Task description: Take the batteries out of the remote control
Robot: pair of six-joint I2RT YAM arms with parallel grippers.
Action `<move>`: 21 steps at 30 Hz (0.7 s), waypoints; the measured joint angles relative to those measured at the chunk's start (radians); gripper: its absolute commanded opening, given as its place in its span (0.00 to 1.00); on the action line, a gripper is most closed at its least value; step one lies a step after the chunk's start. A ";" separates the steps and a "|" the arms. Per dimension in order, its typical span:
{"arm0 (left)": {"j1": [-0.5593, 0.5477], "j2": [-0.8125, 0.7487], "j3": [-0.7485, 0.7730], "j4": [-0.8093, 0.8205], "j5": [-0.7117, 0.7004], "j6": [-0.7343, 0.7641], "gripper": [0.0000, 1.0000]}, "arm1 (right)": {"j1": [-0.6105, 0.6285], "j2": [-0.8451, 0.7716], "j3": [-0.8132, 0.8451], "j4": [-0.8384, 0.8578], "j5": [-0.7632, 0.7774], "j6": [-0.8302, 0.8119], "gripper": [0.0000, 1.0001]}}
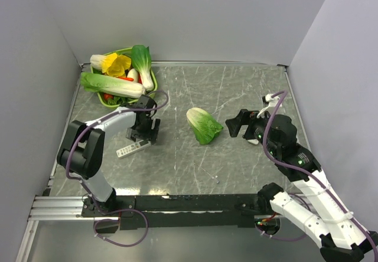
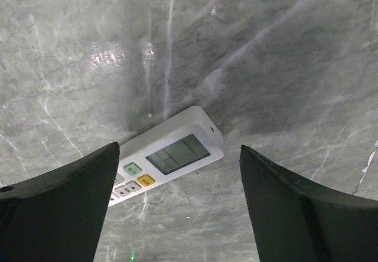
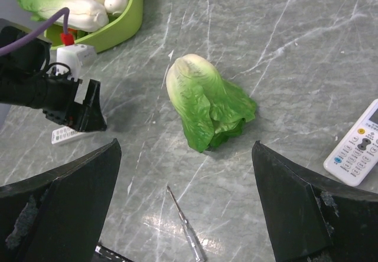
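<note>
Hovering over the face-up remote control with left gripper spread wide to straddle it; resting right gripper, equally spread, beside the cabbage.

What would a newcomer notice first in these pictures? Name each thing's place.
The leafy green cabbage lying at the centre draws the eye first. Next comes the green basket heaped with vegetables in the far left corner. Then the left tool, open, poised over the white remote control on the left side.
</note>
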 measured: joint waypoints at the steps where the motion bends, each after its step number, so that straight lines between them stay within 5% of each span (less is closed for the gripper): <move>1: -0.002 0.003 0.000 0.000 0.000 0.002 0.85 | 0.000 -0.001 0.000 0.000 0.000 0.000 1.00; 12: -0.024 0.042 0.000 0.001 0.000 0.013 0.51 | 0.000 0.002 0.000 -0.002 0.000 0.000 1.00; 15: -0.038 0.051 0.000 -0.002 0.001 0.014 0.53 | 0.000 0.008 0.000 -0.010 0.000 0.000 1.00; 18: -0.042 0.052 0.000 -0.006 0.002 0.013 0.44 | 0.000 0.011 0.000 -0.016 0.003 0.000 1.00; 21: -0.043 0.052 0.001 -0.013 0.008 0.011 0.73 | 0.000 0.016 0.000 -0.018 0.003 0.001 1.00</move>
